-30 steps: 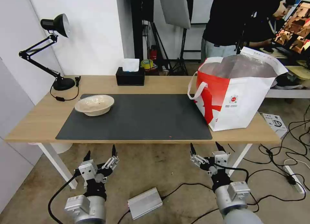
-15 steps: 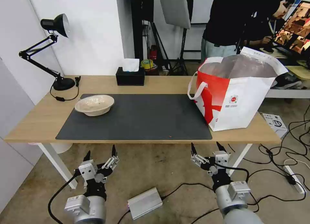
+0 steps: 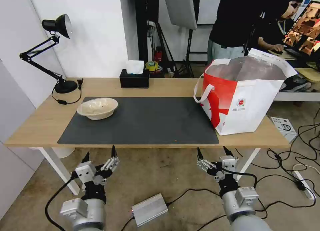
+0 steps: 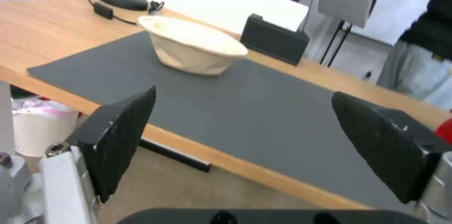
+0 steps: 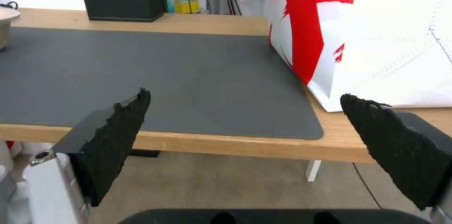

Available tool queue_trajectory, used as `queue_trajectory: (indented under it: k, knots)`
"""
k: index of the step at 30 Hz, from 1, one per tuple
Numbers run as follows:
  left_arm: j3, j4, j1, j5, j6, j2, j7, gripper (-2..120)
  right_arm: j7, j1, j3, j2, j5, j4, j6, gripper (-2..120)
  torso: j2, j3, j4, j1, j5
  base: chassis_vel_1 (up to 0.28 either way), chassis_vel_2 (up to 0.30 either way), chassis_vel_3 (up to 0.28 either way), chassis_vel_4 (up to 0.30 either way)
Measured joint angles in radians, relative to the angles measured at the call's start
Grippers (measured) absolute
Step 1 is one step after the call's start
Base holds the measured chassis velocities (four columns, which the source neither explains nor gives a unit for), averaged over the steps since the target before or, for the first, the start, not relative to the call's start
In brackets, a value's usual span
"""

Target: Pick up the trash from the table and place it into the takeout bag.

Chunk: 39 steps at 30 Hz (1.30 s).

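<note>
While both arms are in front of the near edge of the surface [image 3: 40,124], one piece of trash is on it: the shallow beige bowl [image 3: 97,108], upright on the far-left part of the dark mat [image 3: 143,121]. The takeout bag [image 3: 243,98] stands open-mouthed at the right end, well apart from the bowl.

The left gripper [image 3: 99,160] sits low and near-left, fingers [image 4: 120,139] spread wide and holding nothing, pointed toward the bowl. The right gripper [image 3: 213,153] is parked low in front of the bag, fingers equally wide and empty.

Judgement: the step in hand is the left arm's reach for the bowl. The arm should stay clear of the surface edge while advancing, then take the bowl by its near rim with one finger inside and one outside. The thin wall looks dented, so light pressure is advised. Keep clear of the desk lamp [image 3: 50,51] and its cord.
</note>
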Motion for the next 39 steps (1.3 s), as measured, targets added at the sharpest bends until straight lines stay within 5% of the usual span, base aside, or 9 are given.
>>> queue_trajectory:
  k: [5, 18, 26, 39]
  knots:
    - [-0.015, -0.012, -0.022, -0.059, 0.009, 0.009, -0.011, 100, 0.000, 0.000, 0.000, 0.000, 0.000, 0.000, 0.000, 100, 0.000, 0.000, 0.0001, 0.000, 0.0000, 0.000, 0.000, 0.000, 0.000]
    - [-0.058, -0.049, -0.149, -0.484, 0.050, 0.108, -0.141, 100, 0.000, 0.000, 0.000, 0.000, 0.000, 0.000, 0.000, 100, 0.000, 0.000, 0.0001, 0.000, -0.0001, 0.000, 0.000, 0.000, 0.000]
    - [-0.121, -0.042, -0.277, -0.872, 0.077, 0.234, -0.303, 100, 0.000, 0.000, 0.000, 0.000, 0.000, 0.000, 0.001, 100, 0.000, 0.000, 0.0000, 0.000, -0.0002, 0.000, 0.000, 0.000, 0.000]
    - [-0.209, 0.022, -0.478, -1.295, 0.101, 0.403, -0.529, 100, -0.001, 0.000, 0.000, 0.000, 0.000, 0.000, 0.001, 100, 0.000, 0.000, 0.0000, 0.000, -0.0002, 0.000, 0.000, 0.000, 0.000]
